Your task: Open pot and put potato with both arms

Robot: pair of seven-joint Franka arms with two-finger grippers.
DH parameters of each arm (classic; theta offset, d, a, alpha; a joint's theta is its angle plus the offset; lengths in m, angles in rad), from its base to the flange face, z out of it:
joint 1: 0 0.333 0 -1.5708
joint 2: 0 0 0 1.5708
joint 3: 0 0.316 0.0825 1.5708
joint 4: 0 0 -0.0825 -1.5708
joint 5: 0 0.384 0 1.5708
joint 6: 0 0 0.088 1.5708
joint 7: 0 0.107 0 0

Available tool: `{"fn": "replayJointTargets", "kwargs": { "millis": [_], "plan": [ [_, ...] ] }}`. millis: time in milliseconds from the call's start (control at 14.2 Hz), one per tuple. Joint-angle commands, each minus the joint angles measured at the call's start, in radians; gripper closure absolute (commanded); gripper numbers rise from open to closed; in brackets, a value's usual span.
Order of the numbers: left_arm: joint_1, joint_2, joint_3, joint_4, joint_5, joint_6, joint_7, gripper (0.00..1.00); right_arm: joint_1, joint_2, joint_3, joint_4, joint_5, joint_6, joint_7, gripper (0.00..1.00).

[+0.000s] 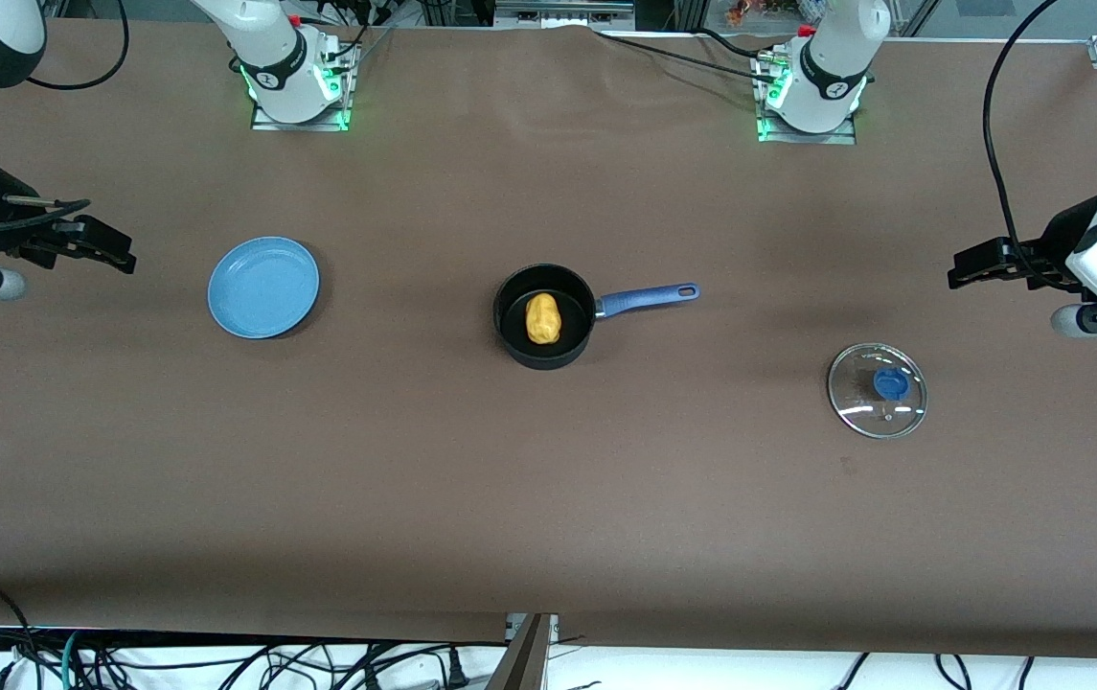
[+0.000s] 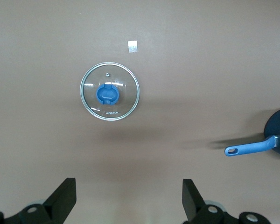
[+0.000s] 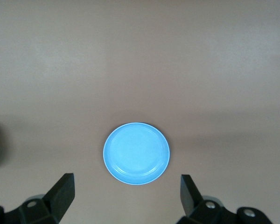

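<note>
Front: your potato [image 1: 542,318] inside uncovered pot [image 1: 544,316] mid-table, lid [image 1: 878,390] toward left arm's end, plate [image 1: 263,287] toward right arm's, left wrist: left gripper [image 2: 126,201] spread wide above bare table [image 2: 200,70] near lid, right wrist: right gripper [image 3: 126,199] spread, plate below.

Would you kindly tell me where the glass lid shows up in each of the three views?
Front view: the lid lies flat on the table toward the left arm's end, nearer the camera than the pot.
Left wrist view: the lid sits in the upper middle of the picture.
Right wrist view: not in it; only the plate shows clearly.
Shared landmark: the pot's blue handle, in the front and left wrist views.
</note>
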Motion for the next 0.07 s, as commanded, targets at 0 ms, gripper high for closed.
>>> {"fn": "replayJointTargets", "kwargs": {
  "millis": [0],
  "plan": [
    [-0.019, -0.022, 0.024, -0.011, 0.010, -0.013, -0.008, 0.00, 0.030, -0.022, -0.033, -0.028, 0.016, 0.003, -0.011, 0.00]
  ]
}}
